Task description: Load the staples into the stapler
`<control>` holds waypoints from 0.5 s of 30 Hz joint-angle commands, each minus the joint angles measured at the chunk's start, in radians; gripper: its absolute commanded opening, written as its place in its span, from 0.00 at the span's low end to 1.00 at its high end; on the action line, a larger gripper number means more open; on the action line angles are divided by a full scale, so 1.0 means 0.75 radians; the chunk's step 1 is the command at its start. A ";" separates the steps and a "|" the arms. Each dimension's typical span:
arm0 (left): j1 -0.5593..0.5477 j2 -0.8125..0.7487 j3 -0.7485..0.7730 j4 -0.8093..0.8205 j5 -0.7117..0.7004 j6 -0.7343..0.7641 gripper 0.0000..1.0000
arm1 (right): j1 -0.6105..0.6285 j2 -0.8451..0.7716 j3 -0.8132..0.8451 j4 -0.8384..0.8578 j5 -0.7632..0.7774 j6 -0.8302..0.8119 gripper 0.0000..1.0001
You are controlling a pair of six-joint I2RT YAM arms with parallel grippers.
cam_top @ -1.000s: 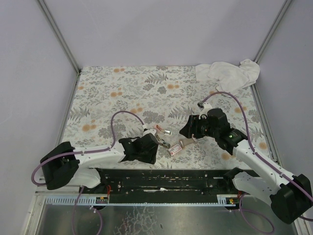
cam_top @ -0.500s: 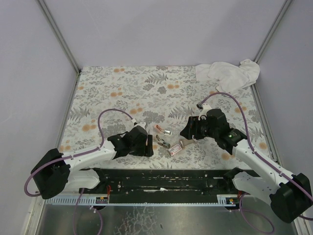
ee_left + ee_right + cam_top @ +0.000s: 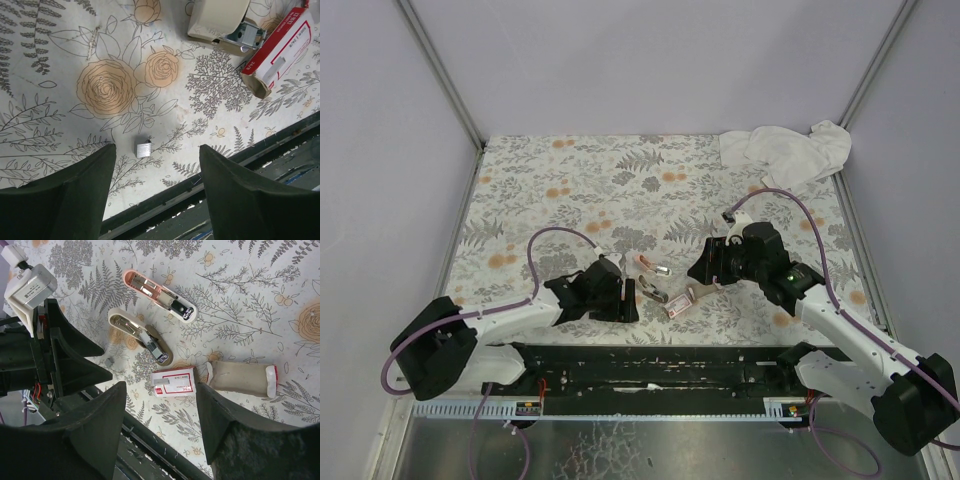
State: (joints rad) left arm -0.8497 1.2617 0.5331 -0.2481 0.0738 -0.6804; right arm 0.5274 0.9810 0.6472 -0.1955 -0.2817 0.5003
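Two staplers lie open side by side, a pink-rimmed one (image 3: 160, 295) and a cream one (image 3: 142, 335) (image 3: 653, 290). The staples box (image 3: 173, 382) (image 3: 280, 47) (image 3: 678, 306) lies flat near the table's front edge. Its tan inner tray (image 3: 242, 379) rests just beside it. A small silver strip of staples (image 3: 143, 149) (image 3: 107, 361) lies loose on the flowered cloth. My left gripper (image 3: 156, 155) (image 3: 617, 290) hovers open over that strip, left of the staplers. My right gripper (image 3: 161, 392) (image 3: 705, 268) hangs open above the box, holding nothing.
A crumpled white cloth (image 3: 785, 150) lies at the back right corner. The black front rail (image 3: 210, 185) (image 3: 650, 365) runs in front of both grippers, with loose staples scattered on it. Grey walls enclose the table on three sides.
My left gripper has pulled back to the left, away from the staplers, then eased slightly right. My right arm has stayed still.
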 commanded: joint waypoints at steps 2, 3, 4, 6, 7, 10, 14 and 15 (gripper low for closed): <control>0.012 0.038 -0.031 0.064 0.087 0.013 0.67 | -0.006 -0.003 -0.025 0.084 -0.023 0.036 0.65; 0.013 0.047 -0.028 0.057 0.105 0.012 0.67 | -0.006 -0.004 -0.030 0.089 -0.028 0.044 0.65; 0.013 0.051 -0.028 0.049 0.118 0.007 0.66 | -0.004 -0.006 -0.035 0.094 -0.032 0.051 0.65; 0.012 0.054 -0.033 0.035 0.140 -0.002 0.66 | -0.006 -0.012 -0.045 0.104 -0.035 0.058 0.65; 0.011 0.049 -0.036 0.029 0.145 -0.006 0.66 | -0.006 -0.015 -0.050 0.107 -0.036 0.061 0.65; 0.013 0.039 -0.047 0.004 0.160 -0.009 0.65 | -0.006 -0.021 -0.055 0.110 -0.034 0.061 0.65; 0.012 0.033 -0.062 -0.004 0.180 -0.006 0.65 | -0.006 -0.024 -0.057 0.111 -0.040 0.056 0.65; 0.013 0.030 -0.065 0.003 0.189 -0.004 0.64 | -0.006 -0.025 -0.057 0.111 -0.043 0.054 0.65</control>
State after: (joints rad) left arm -0.8433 1.2781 0.5255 -0.2108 0.1734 -0.6819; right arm 0.5274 0.9806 0.5999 -0.1650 -0.2962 0.5358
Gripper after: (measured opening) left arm 0.649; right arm 0.645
